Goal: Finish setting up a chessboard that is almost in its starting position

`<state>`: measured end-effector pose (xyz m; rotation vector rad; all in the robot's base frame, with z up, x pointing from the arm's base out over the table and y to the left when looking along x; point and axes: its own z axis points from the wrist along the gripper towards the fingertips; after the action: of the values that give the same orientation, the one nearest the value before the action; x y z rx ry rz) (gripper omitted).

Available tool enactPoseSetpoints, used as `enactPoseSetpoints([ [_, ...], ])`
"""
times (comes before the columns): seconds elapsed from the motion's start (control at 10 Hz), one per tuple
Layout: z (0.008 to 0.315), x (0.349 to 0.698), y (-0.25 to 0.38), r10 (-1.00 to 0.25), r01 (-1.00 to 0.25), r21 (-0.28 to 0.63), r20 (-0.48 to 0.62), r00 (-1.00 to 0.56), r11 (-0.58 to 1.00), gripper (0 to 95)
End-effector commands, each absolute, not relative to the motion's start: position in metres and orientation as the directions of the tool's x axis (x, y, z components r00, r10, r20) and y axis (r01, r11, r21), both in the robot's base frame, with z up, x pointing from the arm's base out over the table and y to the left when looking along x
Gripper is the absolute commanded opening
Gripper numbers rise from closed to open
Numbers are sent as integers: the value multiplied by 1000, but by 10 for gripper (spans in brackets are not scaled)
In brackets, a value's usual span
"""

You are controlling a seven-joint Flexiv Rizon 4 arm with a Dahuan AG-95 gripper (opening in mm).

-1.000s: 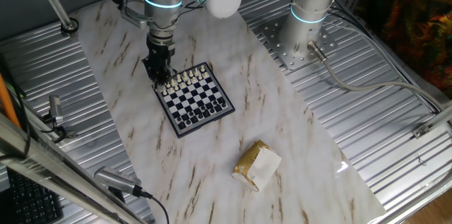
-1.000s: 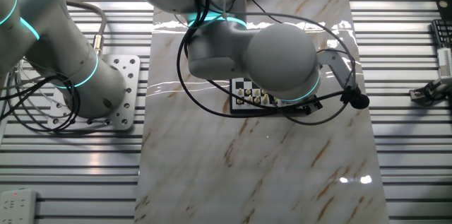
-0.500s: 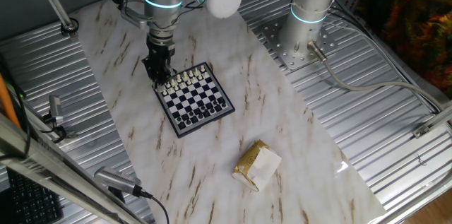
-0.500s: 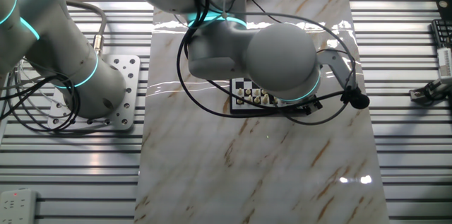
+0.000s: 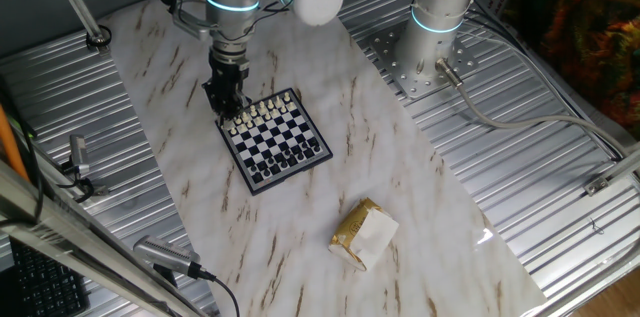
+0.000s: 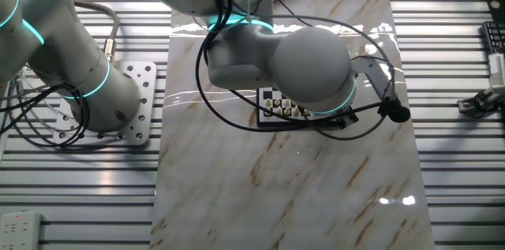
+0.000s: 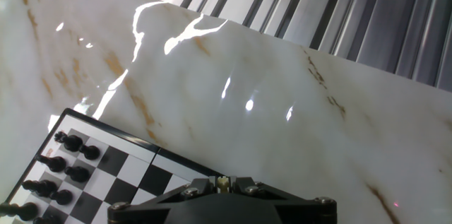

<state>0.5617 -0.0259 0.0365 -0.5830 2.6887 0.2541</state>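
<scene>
Bare marble (image 5: 400, 157) between chessboard (image 5: 278, 143) and paper packet (image 5: 363, 234)

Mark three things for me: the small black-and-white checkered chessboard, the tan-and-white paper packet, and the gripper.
small black-and-white checkered chessboard (image 5: 277, 141): one fixed view, bare middle squares.
tan-and-white paper packet (image 5: 364, 234): one fixed view, middle of its top face.
gripper (image 5: 228, 109): one fixed view, fingertips at the board's white-piece corner.
</scene>
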Motion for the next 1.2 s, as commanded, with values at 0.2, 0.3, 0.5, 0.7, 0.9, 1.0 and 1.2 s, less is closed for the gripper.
enactPoseSetpoints([
  [0.2,37,561,-26,-357,-424,97,-390,-849,900,0],
  [0.3,37,561,-26,-356,-423,99,-390,-849,901,0],
  [0.5,37,561,-26,-354,-422,100,-390,-850,901,0],
  [0.7,38,561,-26,-352,-420,102,-392,-850,902,0],
  [0.9,38,561,-26,-349,-419,103,-395,-850,902,0],
  [1.0,38,561,-26,-349,-419,103,-396,-849,902,0],
  [1.2,39,561,-26,-345,-418,105,-403,-848,902,0],
])
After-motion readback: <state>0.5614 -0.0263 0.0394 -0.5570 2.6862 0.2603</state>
